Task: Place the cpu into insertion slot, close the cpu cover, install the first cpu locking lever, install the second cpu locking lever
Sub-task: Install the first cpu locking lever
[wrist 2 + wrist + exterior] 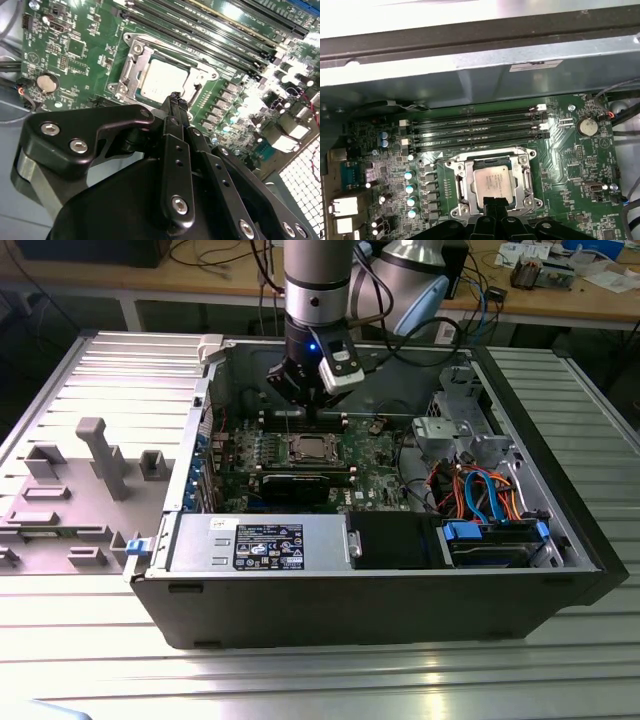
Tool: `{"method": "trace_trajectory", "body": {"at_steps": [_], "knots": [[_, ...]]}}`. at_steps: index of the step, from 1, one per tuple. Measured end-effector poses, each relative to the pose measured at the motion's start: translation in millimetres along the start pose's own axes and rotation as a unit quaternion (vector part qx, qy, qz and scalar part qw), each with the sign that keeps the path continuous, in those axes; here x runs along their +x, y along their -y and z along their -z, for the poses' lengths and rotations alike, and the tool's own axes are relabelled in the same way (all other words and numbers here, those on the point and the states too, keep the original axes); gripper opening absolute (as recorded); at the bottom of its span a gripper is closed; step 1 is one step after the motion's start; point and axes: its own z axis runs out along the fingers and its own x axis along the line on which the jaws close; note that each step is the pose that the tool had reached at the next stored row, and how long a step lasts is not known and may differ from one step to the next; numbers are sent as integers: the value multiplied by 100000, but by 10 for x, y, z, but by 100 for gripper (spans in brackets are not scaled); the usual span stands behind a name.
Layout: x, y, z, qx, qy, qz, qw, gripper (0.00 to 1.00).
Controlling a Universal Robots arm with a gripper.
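The cpu (492,185), a silver-grey square chip, lies flat in the insertion slot (490,163) on the green board; it covers the slot's pin field. The cpu cover (461,176), a silver frame plate, lies down around the chip, which shows through its cut-out. In the second wrist view the cpu (162,77) and the cover (131,65) sit just past my fingertips. My gripper (495,201) hangs a little above the chip's near edge, fingers shut together with nothing between them. The exterior view shows the gripper (303,410) over the cpu (309,449) inside the open computer case.
Long memory slots (480,127) run beside the socket, toward the case wall (470,75). A coin battery (586,126) sits on the board. A black expansion card (300,483), the power-supply box (260,545), a drive cage (450,435) and coloured cables (480,490) crowd the case.
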Motion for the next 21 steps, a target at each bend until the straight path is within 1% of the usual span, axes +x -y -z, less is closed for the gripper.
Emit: {"method": "trace_trajectory", "body": {"at_steps": [4, 7, 8, 13, 21], "knots": [[1, 1, -1, -41, -78, 2639, 99965, 11], [1, 1, -3, -82, -142, 4845, 99882, 11], [1, 1, -3, -92, -151, 5261, 99861, 11], [6, 1, -3, -102, -160, 5585, 99844, 11], [7, 1, -3, -103, -161, 5625, 99841, 11]]}}
